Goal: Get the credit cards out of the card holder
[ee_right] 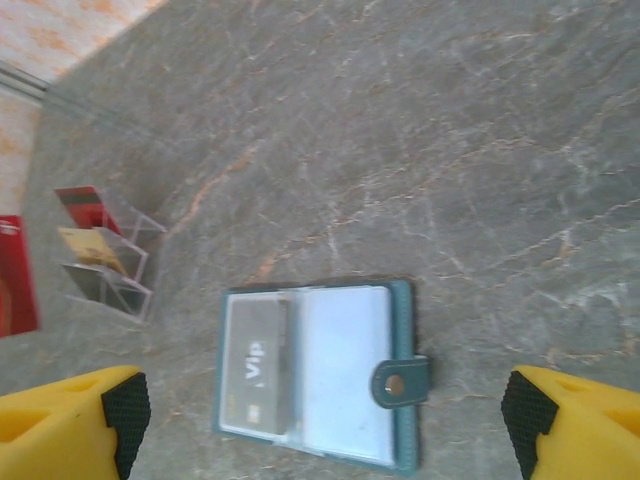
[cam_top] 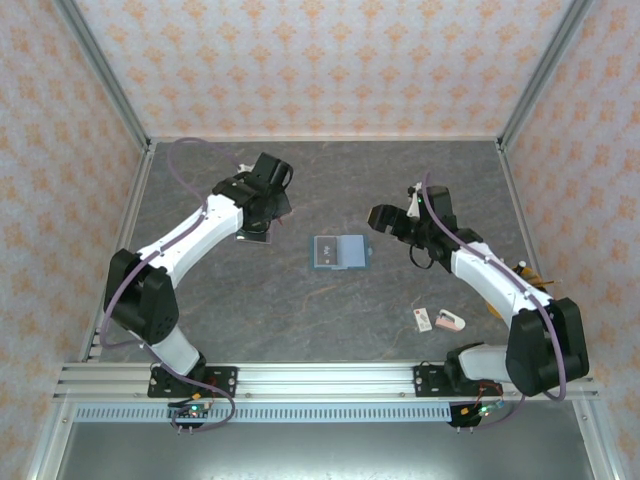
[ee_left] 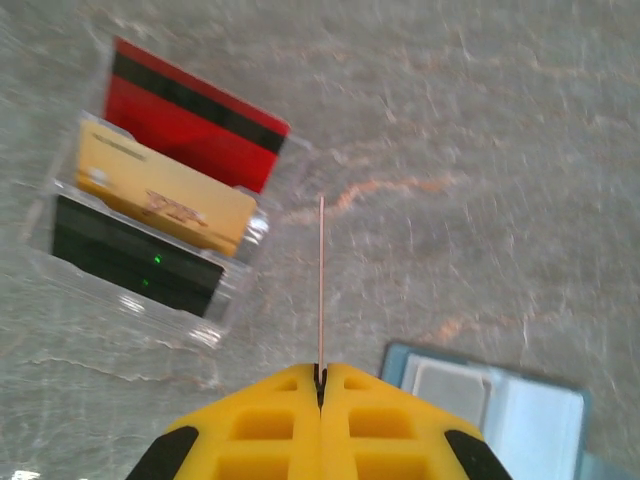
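1. From above: spotting the left claw (cam_top: 262,212) pinched shut close by the clear tray (cam_top: 255,237), with the card holder (cam_top: 338,251) lying open well off to its right on the table (cam_top: 300,320).
2. Same view, other side: catching the right claw (cam_top: 392,220) spread wide, gripping nothing, card holder just to its left; back toward its arm's base, a white tag (cam_top: 423,318) and a pinkish lump (cam_top: 450,321).
3. Down the left wrist: clamped hard, yellow fingers (ee_left: 260,430) pressed together on a thin card (ee_left: 320,280), edge-on, sticking straight out ahead of the left claw (ee_left: 320,372). Ahead and left of it, the clear tray (ee_left: 200,325) with red, tan and black cards standing inside; low at its right, a corner of the card holder (ee_left: 510,400).
4. Down the right wrist: gaping wide, right claw (ee_right: 325,415) holding nothing, yellow fingers (ee_right: 60,425) either side of the open card holder (ee_right: 340,360), not closed on it. In its left sleeve, a card marked VIP (ee_right: 255,365). Farther ahead and left, the clear tray (ee_right: 140,290).
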